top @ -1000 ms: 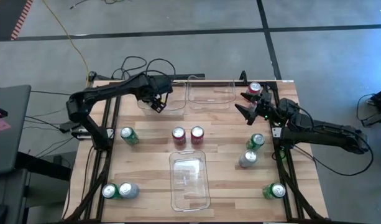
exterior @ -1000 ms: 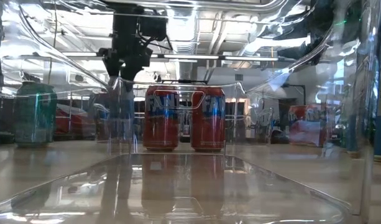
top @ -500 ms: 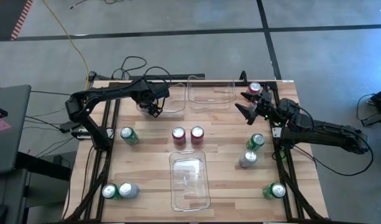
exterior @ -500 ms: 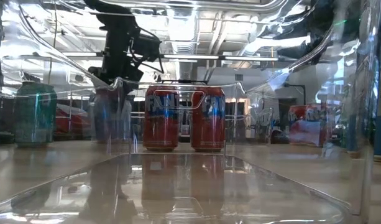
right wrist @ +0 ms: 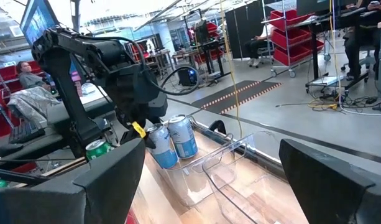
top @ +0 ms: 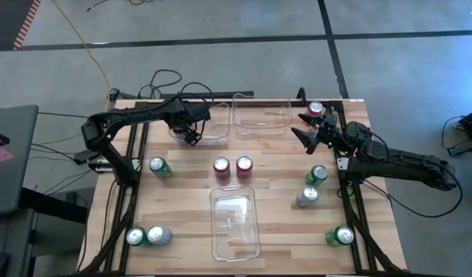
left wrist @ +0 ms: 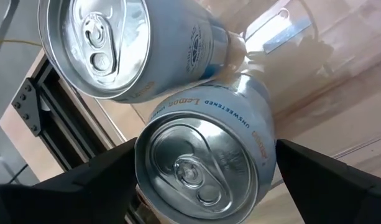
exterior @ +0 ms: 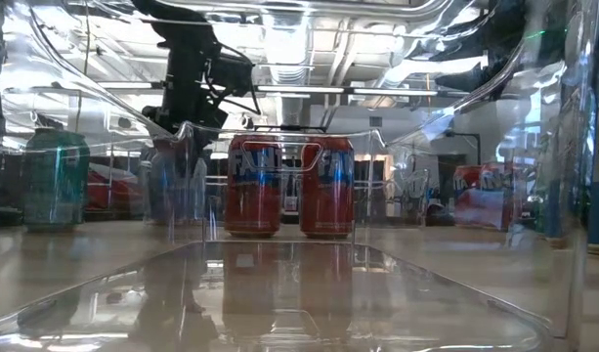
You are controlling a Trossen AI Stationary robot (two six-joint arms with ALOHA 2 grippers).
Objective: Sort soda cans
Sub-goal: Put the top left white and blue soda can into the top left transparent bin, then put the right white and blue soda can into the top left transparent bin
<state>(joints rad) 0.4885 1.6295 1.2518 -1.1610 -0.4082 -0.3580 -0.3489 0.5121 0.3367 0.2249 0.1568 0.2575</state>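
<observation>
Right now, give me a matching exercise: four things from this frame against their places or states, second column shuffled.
1. left gripper
2. right gripper
3. pair of red cans
4. front bin

a. mid-table, side by side
b. holds nothing
c. open, empty, by the back right red can
d. over the back left bin, around a silver can

Pairs: 1-d, 2-c, 3-a, 4-b

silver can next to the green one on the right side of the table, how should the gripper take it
The silver can stands upright with its round top up. Best to come straight down from above and close across the cylindrical body just below the rim. A green can stands close beside it toward the far edge, so set the fingers across the other axis, probably with the right gripper.
</observation>
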